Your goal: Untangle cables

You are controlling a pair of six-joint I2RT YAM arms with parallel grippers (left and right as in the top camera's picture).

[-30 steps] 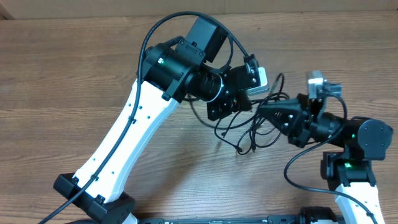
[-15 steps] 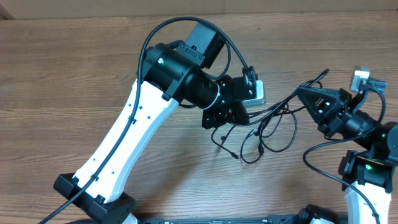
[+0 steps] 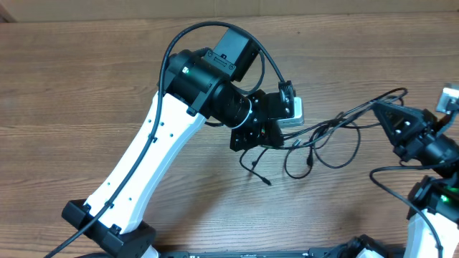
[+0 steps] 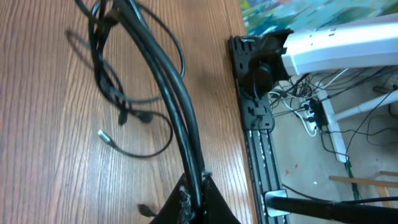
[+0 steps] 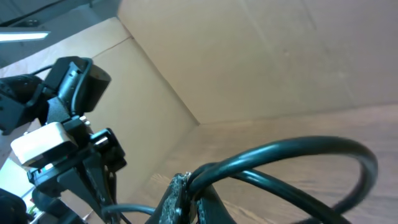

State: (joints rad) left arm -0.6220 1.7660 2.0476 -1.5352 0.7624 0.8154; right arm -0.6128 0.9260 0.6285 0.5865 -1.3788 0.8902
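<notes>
Several thin black cables (image 3: 331, 127) stretch across the wooden table between my two grippers, with slack loops hanging below them. A loose plug end (image 3: 267, 181) hangs in the air under the left arm. My left gripper (image 3: 276, 141) is shut on a bundle of the cables (image 4: 177, 106), which runs up and away from its fingers (image 4: 214, 202). A silver-tipped plug (image 4: 104, 135) dangles above the table beside that bundle. My right gripper (image 3: 376, 107) is shut on cables (image 5: 292, 152) that arch out of its fingertips (image 5: 176, 196) into a loop.
The table's near edge, a black rail (image 4: 252, 112) and the right arm's white base (image 4: 336, 40) show in the left wrist view. The left arm's white link (image 3: 143, 165) crosses the table's left half. A cardboard wall (image 5: 280, 56) stands behind the table.
My right gripper has swung right and back from the left one, drawing the cables out into a long stretched line. The left gripper shifted slightly, still holding its end.
</notes>
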